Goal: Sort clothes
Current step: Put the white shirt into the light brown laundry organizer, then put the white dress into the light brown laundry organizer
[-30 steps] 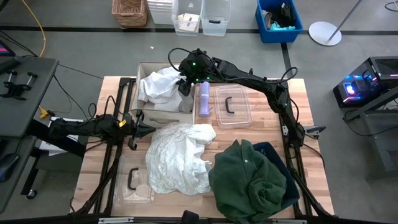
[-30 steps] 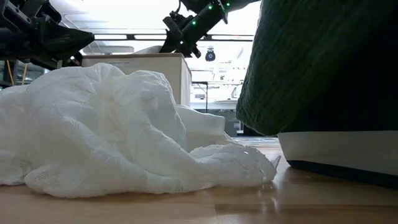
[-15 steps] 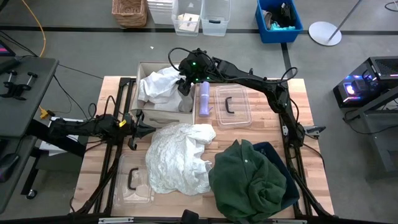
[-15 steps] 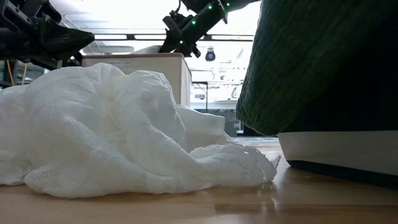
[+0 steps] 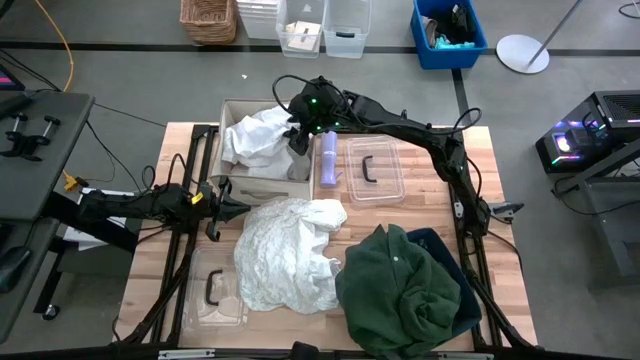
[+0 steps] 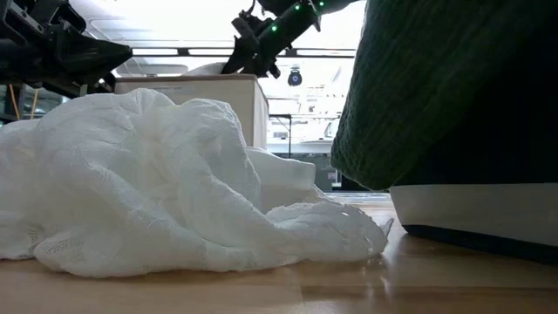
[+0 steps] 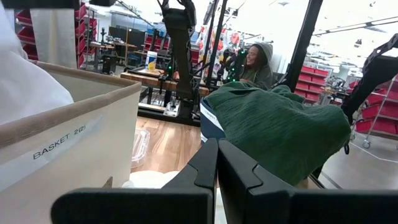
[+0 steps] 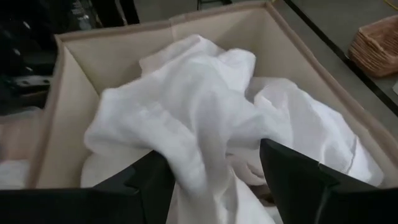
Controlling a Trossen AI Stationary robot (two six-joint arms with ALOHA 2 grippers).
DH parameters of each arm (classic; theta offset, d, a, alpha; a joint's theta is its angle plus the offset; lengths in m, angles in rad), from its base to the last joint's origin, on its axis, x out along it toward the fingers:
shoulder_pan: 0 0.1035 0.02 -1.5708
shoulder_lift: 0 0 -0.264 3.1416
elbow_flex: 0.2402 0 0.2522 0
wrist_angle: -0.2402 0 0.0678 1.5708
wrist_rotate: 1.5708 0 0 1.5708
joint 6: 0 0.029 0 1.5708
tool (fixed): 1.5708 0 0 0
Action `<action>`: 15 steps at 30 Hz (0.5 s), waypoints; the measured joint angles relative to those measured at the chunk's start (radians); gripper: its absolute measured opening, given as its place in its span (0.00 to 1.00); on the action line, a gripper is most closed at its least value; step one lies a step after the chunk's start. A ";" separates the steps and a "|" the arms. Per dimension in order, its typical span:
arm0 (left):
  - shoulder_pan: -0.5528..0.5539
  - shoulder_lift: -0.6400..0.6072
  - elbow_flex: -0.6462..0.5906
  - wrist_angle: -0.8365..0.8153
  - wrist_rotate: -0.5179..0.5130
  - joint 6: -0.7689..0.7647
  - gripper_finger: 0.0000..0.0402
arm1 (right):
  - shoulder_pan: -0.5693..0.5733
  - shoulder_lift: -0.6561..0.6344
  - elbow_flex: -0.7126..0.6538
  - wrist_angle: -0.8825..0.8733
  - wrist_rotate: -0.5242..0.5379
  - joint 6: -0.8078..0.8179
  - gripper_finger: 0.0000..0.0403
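A white cloth [image 5: 258, 135] lies heaped in a beige basket [image 5: 226, 112] at the table's far left. My right gripper [image 5: 298, 138] hangs open just above it, and in the right wrist view [image 8: 211, 152] a fold of the cloth [image 8: 199, 124] runs between its fingers. A white lacy garment [image 5: 285, 250] lies crumpled mid-table. A dark green buttoned shirt [image 5: 400, 290] lies in a dark blue basket [image 5: 448, 262] at the near right. My left gripper [image 5: 240, 207] is shut and empty beside the lacy garment's far edge. My right gripper comes from above, slanting toward the table's left, with its fingers [image 8: 149, 180] wide apart on either side of a raised fold of the white cloth [image 8: 205, 180]. The cloth rests in the basket. I cannot tell whether the fingers touch it.
A clear lid with a handle [image 5: 375, 170] lies at the far right of the basket, with a purple object [image 5: 328, 158] between them. Another clear lid [image 5: 215, 290] lies near left. The basket's near wall is beside my left gripper. A person [image 7: 255, 62] is beyond the table.
My right gripper has stayed in about the same place above the basket. The garments on the table have stayed where they were.
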 joint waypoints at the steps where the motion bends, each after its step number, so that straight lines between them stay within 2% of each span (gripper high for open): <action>1: 0.000 0.000 0.000 0.000 0.000 0.000 0.00 | 0.000 -0.007 0.000 0.003 0.000 0.000 0.56; 4: 0.000 0.000 0.000 0.000 0.000 0.000 0.00 | 0.000 -0.032 0.000 0.000 -0.021 -0.015 0.56; 7: 0.000 0.000 0.000 0.000 0.000 0.000 0.00 | 0.001 -0.068 0.000 -0.049 -0.146 -0.026 0.56; 10: 0.000 0.000 0.000 0.000 0.000 0.000 0.00 | 0.006 -0.103 0.001 -0.102 -0.262 0.052 0.56; 15: 0.000 0.000 0.000 0.000 0.000 0.000 0.00 | 0.047 -0.141 0.002 -0.218 -0.278 0.177 0.56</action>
